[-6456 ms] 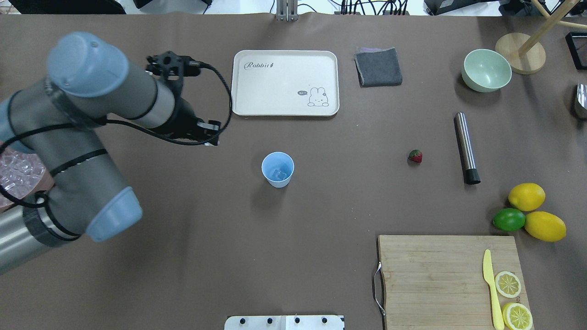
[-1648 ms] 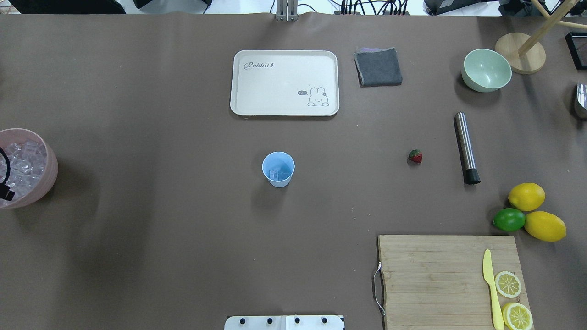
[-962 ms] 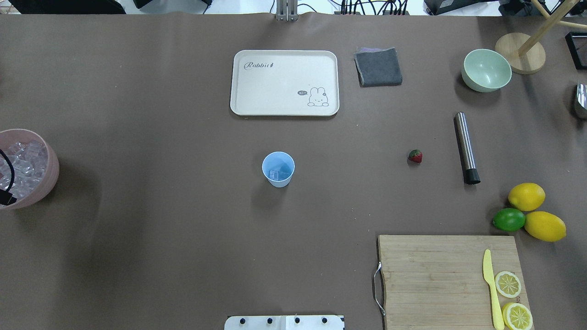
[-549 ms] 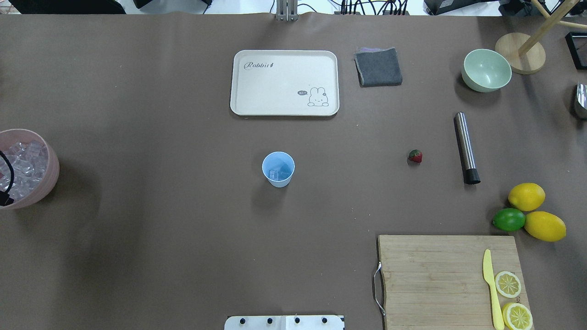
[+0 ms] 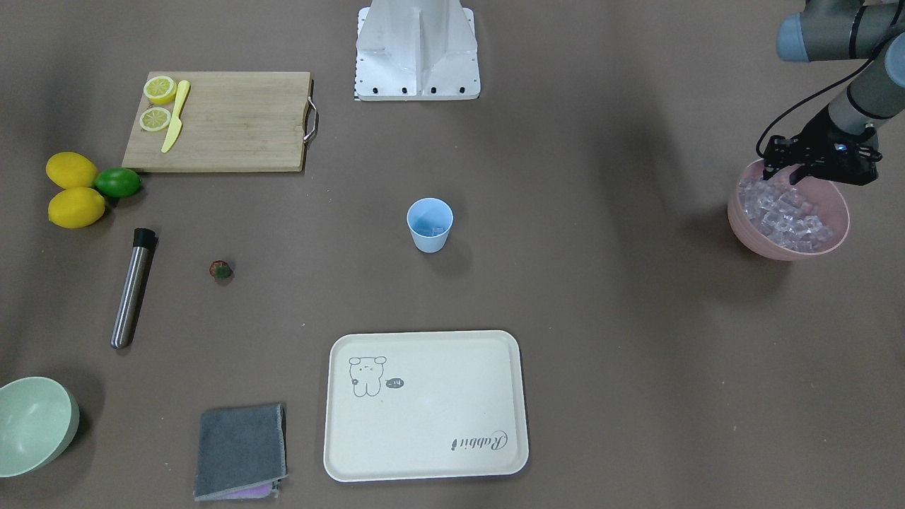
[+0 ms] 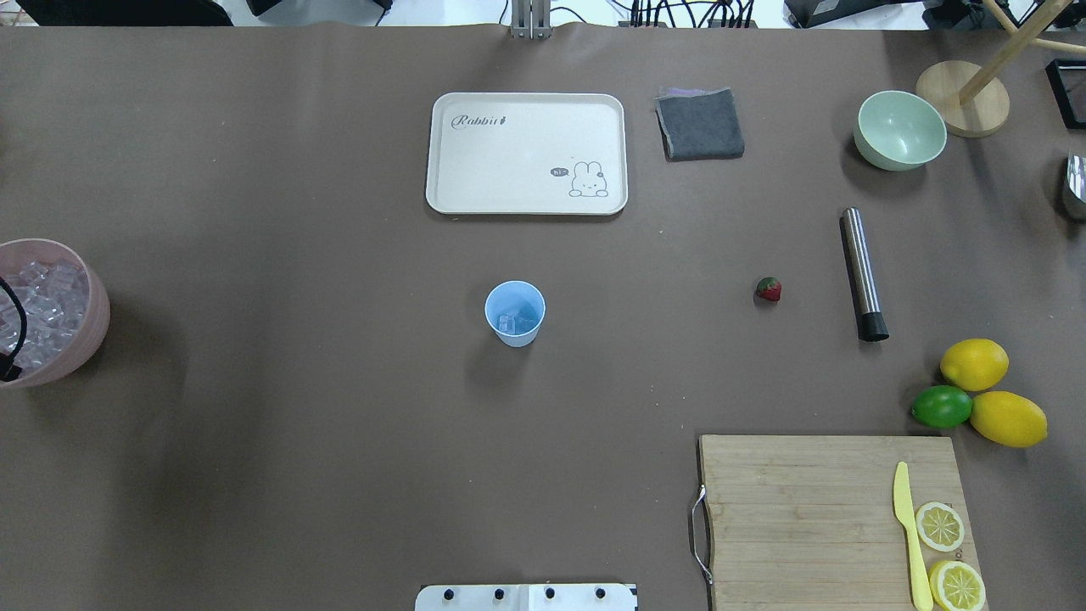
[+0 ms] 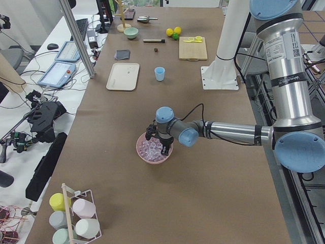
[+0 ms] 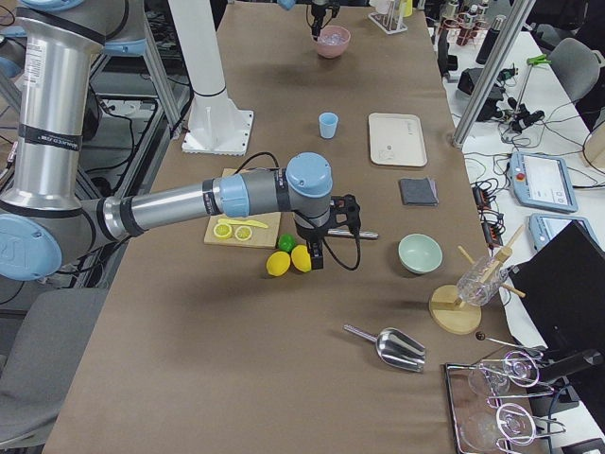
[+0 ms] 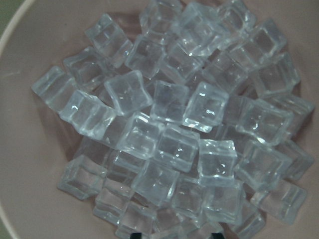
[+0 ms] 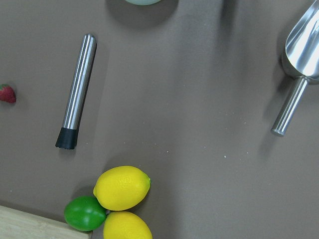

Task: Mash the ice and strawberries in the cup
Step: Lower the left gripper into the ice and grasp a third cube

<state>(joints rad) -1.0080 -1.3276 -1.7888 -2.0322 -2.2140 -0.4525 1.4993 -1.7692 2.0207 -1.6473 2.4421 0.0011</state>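
The light blue cup (image 6: 515,313) stands mid-table with a clear ice cube (image 6: 507,323) or two in it; it also shows in the front-facing view (image 5: 429,224). Several more ice cubes (image 5: 785,215) fill the pink bowl (image 5: 785,249) at the table's left end and fill the left wrist view (image 9: 169,144). My left gripper (image 5: 781,173) hangs just over that ice with its fingers apart and empty. The strawberry (image 6: 768,289) lies on the table right of the cup. My right gripper (image 8: 315,260) hovers above the lemons; I cannot tell whether it is open or shut.
A steel muddler (image 6: 863,273) lies right of the strawberry. Two lemons (image 6: 974,363) and a lime (image 6: 941,406) sit near a cutting board (image 6: 806,509) with a yellow knife and lemon slices. A cream tray (image 6: 526,153), grey cloth (image 6: 700,124) and pale green bowl (image 6: 899,130) are at the back.
The left arm has left the cup and gone to the pink bowl at the left edge. Over the last second its cable shifts slightly there, and its fingers are now closing.
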